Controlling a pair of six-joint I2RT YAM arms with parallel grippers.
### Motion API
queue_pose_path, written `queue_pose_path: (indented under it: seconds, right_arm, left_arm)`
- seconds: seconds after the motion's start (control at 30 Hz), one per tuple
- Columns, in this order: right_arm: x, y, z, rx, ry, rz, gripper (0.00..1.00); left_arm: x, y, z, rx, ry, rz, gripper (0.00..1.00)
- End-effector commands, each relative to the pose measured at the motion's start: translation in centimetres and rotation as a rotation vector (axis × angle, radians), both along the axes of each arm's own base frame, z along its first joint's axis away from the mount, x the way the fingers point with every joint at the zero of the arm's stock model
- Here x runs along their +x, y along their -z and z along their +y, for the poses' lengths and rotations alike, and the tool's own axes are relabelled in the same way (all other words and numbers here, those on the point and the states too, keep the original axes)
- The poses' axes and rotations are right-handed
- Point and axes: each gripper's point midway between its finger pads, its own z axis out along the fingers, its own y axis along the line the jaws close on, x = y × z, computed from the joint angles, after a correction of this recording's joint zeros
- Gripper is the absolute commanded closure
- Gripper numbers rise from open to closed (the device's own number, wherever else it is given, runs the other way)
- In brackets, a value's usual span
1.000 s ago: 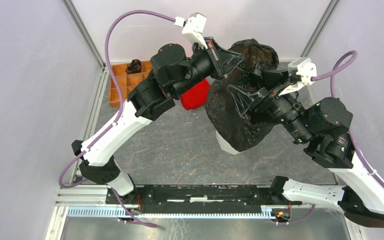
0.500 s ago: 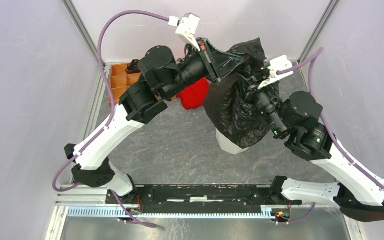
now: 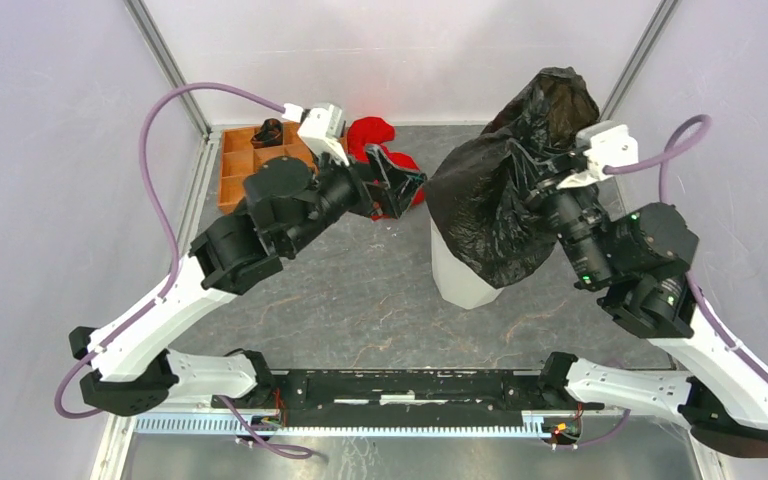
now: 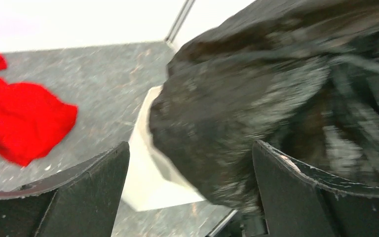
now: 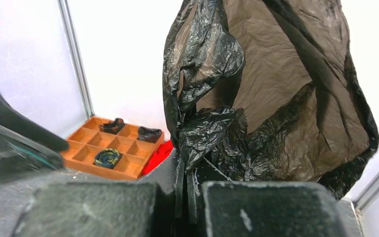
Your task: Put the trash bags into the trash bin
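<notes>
Bag: long axis upright, leaning toward far right corner; lower end draped over bin rim. Right jaws clamped on bunched film. Left jaws spread, empty, by red cloth. Bare worktop left of bin; wall close right.

Dark grey marbled counter, pale veins. Plain lavender-white walls on three sides. Aluminium posts at both back corners. Ribbed metal rail along near edge. Light soft, even.

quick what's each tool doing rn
left tool: open, holding nothing
right tool: shut on the trash bag, which drapes over the trash bin
</notes>
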Motion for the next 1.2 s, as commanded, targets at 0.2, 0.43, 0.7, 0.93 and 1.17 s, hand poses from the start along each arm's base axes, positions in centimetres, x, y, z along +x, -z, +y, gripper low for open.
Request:
queue_pose_path:
  seconds: [0.2, 0.43, 0.7, 0.93, 1.17]
  right_arm:
    - [-2.5, -5.1, 1.2, 0.159, -0.183, -0.084, 1.00]
    - [-1.0, -3.5, 2.3, 0.126, -0.141, -0.063, 0.99]
    - [0.9, 0.8, 2.3, 0.050, -0.036, 0.031, 1.00]
    - [2.7, 3.7, 2.8, 0.013, 0.008, 0.113, 1.00]
    - [4.9, 4.9, 3.8, 0.051, -0.033, 0.186, 1.00]
  left_arm:
    - [3.2, 6.0, -6.0, 0.106, 0.064, 0.116, 0.10]
    - [2.9, 8.1, -13.4, 0.076, 0.261, 0.178, 0.29]
    - [3.9, 13.2, -10.1, 0.225, 0.101, 0.250, 0.35]
    - [2.2, 11.7, -5.7, 0.264, 0.064, 0.223, 0.09]
    - [3.5, 13.6, -2.2, 0.325, -0.056, 0.274, 0.09]
